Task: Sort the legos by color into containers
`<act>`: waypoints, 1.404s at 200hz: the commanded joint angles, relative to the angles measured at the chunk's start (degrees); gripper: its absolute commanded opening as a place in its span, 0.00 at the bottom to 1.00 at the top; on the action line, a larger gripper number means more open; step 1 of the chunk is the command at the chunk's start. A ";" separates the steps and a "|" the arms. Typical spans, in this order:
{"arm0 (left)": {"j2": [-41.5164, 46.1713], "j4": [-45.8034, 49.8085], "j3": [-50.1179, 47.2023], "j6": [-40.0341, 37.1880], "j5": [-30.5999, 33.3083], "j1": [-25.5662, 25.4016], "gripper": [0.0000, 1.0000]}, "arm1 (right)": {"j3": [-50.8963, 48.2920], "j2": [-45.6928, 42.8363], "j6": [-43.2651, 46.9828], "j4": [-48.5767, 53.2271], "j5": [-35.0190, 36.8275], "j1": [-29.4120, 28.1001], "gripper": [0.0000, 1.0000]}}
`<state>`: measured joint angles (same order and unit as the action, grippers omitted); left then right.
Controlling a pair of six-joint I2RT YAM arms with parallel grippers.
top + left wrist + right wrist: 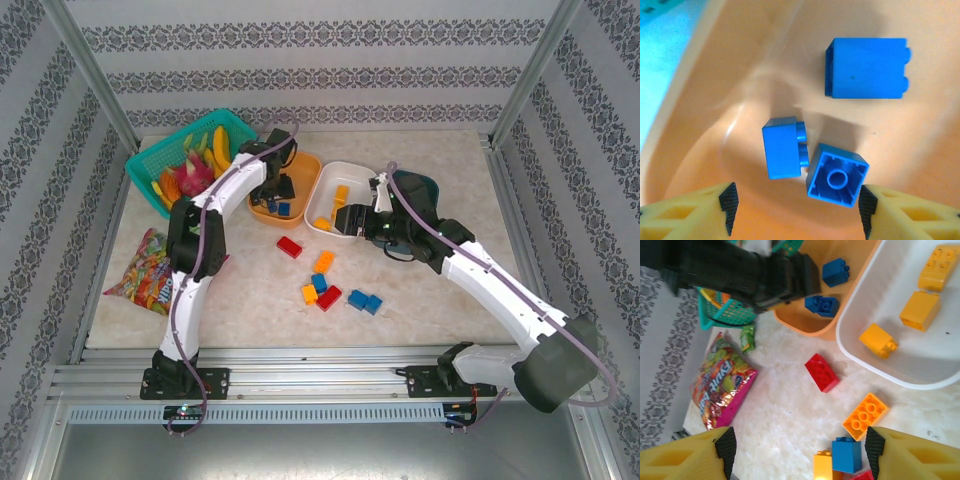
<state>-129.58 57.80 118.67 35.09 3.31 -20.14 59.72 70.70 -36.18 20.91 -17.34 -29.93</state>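
Over orange bowl [715,100]: left hand [798,206] wide open, empty, blue legos [867,67] beneath.

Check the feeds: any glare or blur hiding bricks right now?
Left wrist: blue bricks sharp, glare streaks on the orange bowl wall. Right wrist: red brick crisp, left arm blurred up close. Top external: even light, soft shadows.

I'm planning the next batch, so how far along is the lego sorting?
Done: three blue legos lie in the orange bowl, three yellow legos in the white bowl. In hand: nothing; the left gripper and right gripper are both open. Left: about seven loose bricks, red, blue and orange, on the table.
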 commanded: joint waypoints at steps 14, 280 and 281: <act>16.13 -3.96 -7.90 0.75 -0.61 -1.29 0.72 | 3.99 4.18 0.95 9.73 8.64 -3.01 0.69; 87.21 -11.92 -68.41 9.43 -9.04 -8.60 0.81 | 19.86 44.66 -34.86 14.43 25.95 -16.37 0.38; 87.21 -11.92 -68.45 9.40 -9.08 -8.60 0.81 | 19.88 44.64 -34.85 14.43 25.95 -16.38 0.38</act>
<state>-43.79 43.55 50.35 43.86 -5.61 -28.14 78.28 114.54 -69.78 34.92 7.31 -46.26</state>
